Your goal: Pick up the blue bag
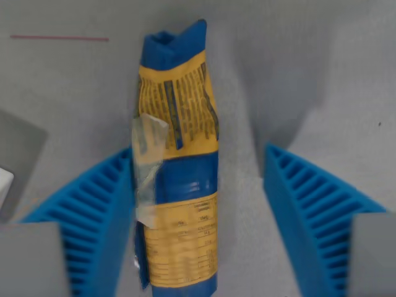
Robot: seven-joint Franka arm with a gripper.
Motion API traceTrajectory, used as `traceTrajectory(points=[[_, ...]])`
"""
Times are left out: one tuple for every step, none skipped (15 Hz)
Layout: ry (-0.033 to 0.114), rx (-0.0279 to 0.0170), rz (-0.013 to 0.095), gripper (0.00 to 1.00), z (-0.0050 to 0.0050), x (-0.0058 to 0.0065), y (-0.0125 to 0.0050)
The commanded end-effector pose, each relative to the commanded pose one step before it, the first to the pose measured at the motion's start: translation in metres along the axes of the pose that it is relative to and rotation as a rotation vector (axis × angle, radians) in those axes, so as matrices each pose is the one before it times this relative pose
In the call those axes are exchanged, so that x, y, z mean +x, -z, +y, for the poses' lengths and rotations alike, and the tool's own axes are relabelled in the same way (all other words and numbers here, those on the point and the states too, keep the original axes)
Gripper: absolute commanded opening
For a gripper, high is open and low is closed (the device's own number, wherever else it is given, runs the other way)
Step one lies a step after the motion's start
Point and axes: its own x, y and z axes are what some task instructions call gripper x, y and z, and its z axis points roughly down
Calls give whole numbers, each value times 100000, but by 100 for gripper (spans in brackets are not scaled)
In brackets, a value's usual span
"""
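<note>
The blue bag (178,185), blue with yellow printed panels and a strip of clear tape, lies lengthwise on the grey surface in the middle of the wrist view. My gripper (198,151) is open and straddles it. The left ribbed blue finger (93,210) sits against the bag's left side. The right finger (309,204) stands apart from the bag with a gap of bare surface between them. The bag's near end runs out of the bottom of the view.
A thin red line (59,38) marks the grey surface at the top left. A darker grey flat piece (18,148) and a small white object (5,182) sit at the wrist view's left edge.
</note>
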Motion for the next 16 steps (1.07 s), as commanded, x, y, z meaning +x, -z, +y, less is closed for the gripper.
traceTrajectory(points=[[-742,4458,9292,0,-139,-398,194],[0,0,0,0,0,0,0],[0,0,0,0,0,0,0],[0,0,0,0,0,0,0],[0,0,0,0,0,0,0],[0,0,0,0,0,0,0],[0,0,0,0,0,0,0],[0,0,0,0,0,0,0],[0,0,0,0,0,0,0],[0,0,0,0,0,0,0],[-9,-11,-8,0,65,37,500],[-43,5,-86,0,81,15,500],[-61,35,-325,0,40,-100,500],[-14,45,-677,0,31,-243,500],[-38,39,-640,0,5,-201,500],[32,18,-649,0,-10,-190,500]])
